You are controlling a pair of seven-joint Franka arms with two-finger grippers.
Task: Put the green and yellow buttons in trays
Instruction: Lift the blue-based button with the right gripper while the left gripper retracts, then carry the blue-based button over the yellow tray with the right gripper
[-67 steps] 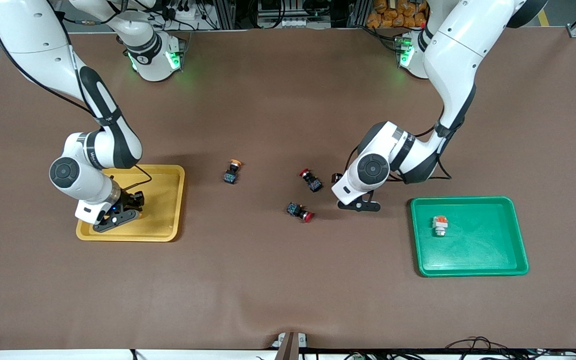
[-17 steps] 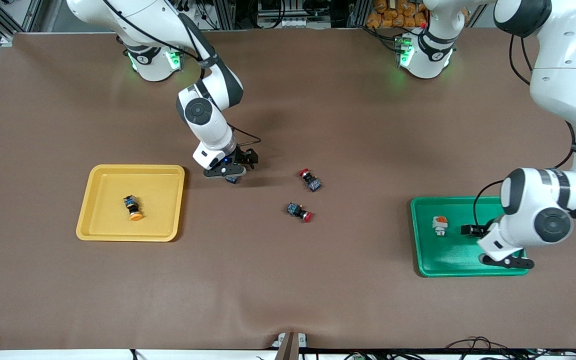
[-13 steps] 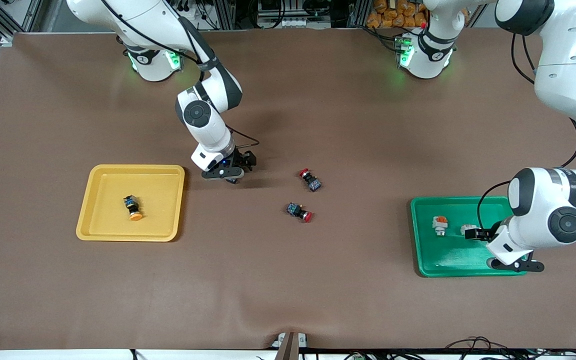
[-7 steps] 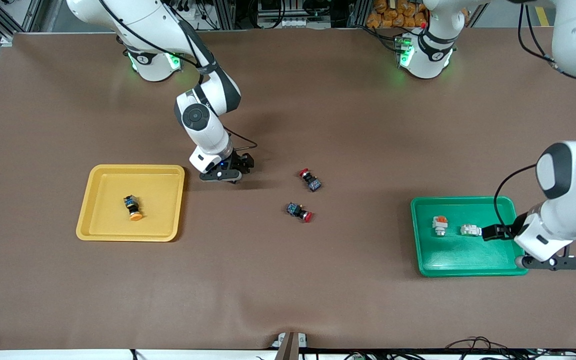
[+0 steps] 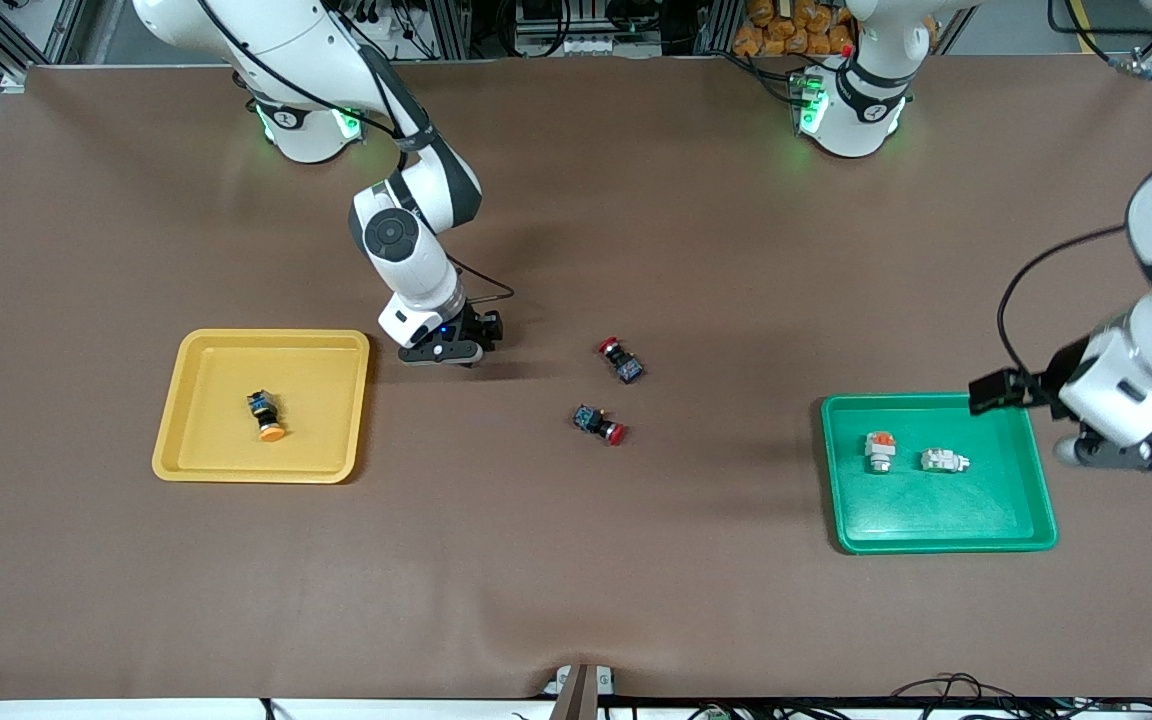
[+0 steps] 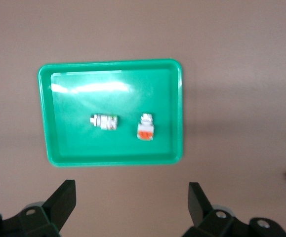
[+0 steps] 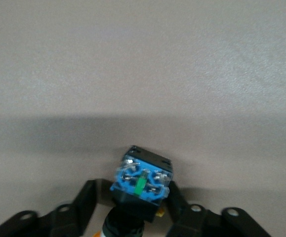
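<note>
One blue-black switch sat between right gripper fingers, nearly pinched on table — small, rigid, light; grip body flanks. Left gripper spread wide, empty, above green tray.

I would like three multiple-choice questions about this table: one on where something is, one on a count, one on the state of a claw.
1. Where are the two white switches?
A. in the green tray
B. in the yellow tray
C. on the bare table

2. How many red-capped switches lie on the table?
A. one
B. two
C. four

3. How is the left claw?
A. shut on a switch
B. open and empty
C. resting in the yellow tray

Key: 1 A, both white switches lie inside the green tray. 2 B, two red-capped switches lie mid-table. 3 B, the left claw shows spread fingers with nothing between.
</note>
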